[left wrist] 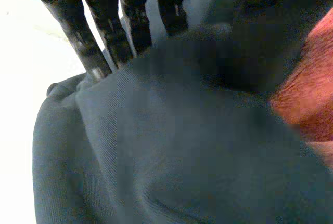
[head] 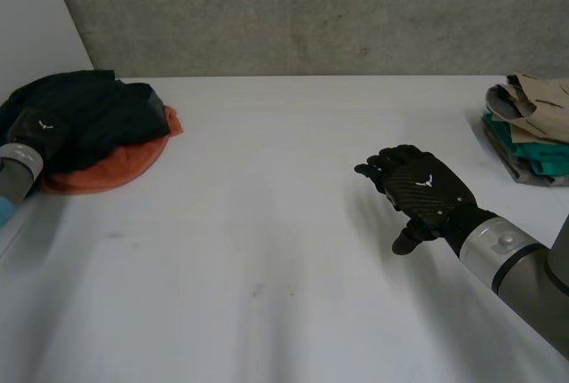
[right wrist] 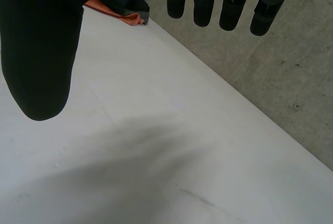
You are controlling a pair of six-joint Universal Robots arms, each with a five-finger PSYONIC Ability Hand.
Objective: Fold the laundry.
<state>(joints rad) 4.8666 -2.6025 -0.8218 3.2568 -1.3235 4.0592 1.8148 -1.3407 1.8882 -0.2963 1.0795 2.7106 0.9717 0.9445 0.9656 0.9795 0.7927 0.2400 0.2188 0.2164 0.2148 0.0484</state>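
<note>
A dark blue-black garment (head: 98,116) lies crumpled on an orange cloth (head: 124,165) at the table's far left. My left hand (head: 36,127) rests on the near-left edge of that garment. In the left wrist view its fingers (left wrist: 130,16) dig into a raised fold of the dark garment (left wrist: 182,146), with the orange cloth (left wrist: 307,94) beside it. My right hand (head: 422,189) hovers over bare table at the right, open, its fingers (right wrist: 203,0) straight and its thumb (right wrist: 41,52) spread apart, holding nothing.
A stack of folded clothes (head: 533,130), beige on teal, sits at the table's right edge. The white table (head: 267,250) stretches bare between the pile and the stack. A grey wall (head: 311,10) stands behind the table.
</note>
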